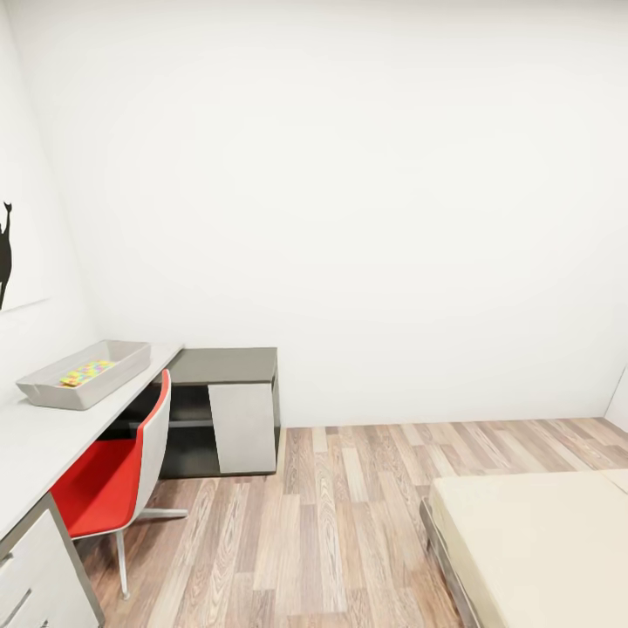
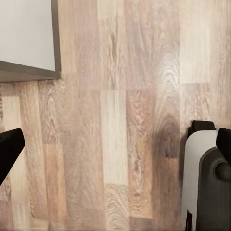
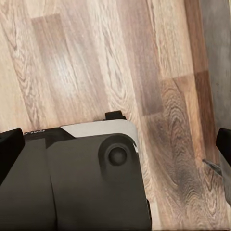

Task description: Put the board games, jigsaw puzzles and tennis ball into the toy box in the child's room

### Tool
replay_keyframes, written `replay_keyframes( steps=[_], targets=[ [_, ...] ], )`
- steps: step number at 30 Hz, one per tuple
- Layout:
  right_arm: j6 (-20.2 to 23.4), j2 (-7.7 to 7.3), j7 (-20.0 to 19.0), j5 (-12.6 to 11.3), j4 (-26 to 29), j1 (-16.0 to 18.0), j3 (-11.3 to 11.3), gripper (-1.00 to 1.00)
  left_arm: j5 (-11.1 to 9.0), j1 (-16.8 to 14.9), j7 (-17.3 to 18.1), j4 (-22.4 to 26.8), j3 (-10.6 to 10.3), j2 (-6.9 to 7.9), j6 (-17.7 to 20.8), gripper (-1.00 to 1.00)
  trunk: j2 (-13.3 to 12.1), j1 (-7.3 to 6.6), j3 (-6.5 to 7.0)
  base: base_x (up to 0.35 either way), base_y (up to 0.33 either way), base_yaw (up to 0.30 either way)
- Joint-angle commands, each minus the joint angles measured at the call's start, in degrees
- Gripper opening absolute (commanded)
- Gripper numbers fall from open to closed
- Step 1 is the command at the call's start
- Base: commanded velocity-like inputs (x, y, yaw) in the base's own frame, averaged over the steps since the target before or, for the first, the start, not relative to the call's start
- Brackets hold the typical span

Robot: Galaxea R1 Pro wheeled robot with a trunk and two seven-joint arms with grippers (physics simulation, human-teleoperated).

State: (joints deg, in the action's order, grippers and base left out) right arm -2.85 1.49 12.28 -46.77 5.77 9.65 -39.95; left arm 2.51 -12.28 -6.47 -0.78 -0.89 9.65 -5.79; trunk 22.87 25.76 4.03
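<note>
In a white-walled child's room with a wood-plank floor (image 1: 349, 523), the shallow light-grey toy box (image 1: 52, 390) with outward-sloping sides sits on the long white-topped table (image 1: 35, 445), near the end where the white top meets the lower dark-grey corner section (image 1: 222, 365). Inside the bin lies a thin flat square patterned in yellow, red, blue and green, judged to be one of the jigsaw puzzles (image 1: 85, 372); whether a second lies under or beside it cannot be told. A red-and-white chair (image 1: 118, 471) is tucked at the table's front edge, and the near corner of the cream-mattressed bed (image 1: 541, 541) with its dark frame shows bare of boxes in the part seen. Both wrist views look down on floor planks: the left gripper (image 2: 115, 149) shows dark fingertips at opposite sides of its view, spread wide with nothing between them, and the right gripper (image 3: 115, 149) likewise stands spread and empty above the robot's grey base (image 3: 86, 183). Such a puzzle square would likely be light, stiff and thin, awkward to lift off a flat top, best pinched at an overhanging edge; printed game boxes should be rigid and light, gripped across a narrow side.
</note>
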Motion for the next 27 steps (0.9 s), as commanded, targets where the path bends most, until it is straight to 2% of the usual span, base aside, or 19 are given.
replay_keyframes(
  steps=[1,13,18,27],
  targets=[
    [-0.1,0.01,0.2,-0.6,0.0,0.0,-0.5,1.0,0.3,0.1,-0.2,-0.1,-0.1,-0.07,-0.2,1.0,0.0,0.02,-0.11,0.0,0.0,0.0],
    [-0.2,0.33,0.4,-0.7,-2.1,-0.6,-0.5,1.0,0.4,2.4,-0.1,-0.1,-0.1,-1.09,0.0,1.0,0.0,0.02,-0.93,0.0,0.0,0.0],
    [-0.7,0.35,0.6,-0.7,-2.5,-2.3,-0.5,1.0,0.4,3.9,-0.1,0.0,-0.2,-1.95,0.0,1.0,0.0,0.02,-0.96,0.0,0.0,0.0],
    [-3.3,-0.41,0.8,-1.1,-4.1,-3.6,-0.3,1.0,0.4,5.8,-0.1,0.0,-0.2,-3.5,0.1,1.0,0.0,0.02,-0.97,0.0,0.0,0.0]
  ],
)
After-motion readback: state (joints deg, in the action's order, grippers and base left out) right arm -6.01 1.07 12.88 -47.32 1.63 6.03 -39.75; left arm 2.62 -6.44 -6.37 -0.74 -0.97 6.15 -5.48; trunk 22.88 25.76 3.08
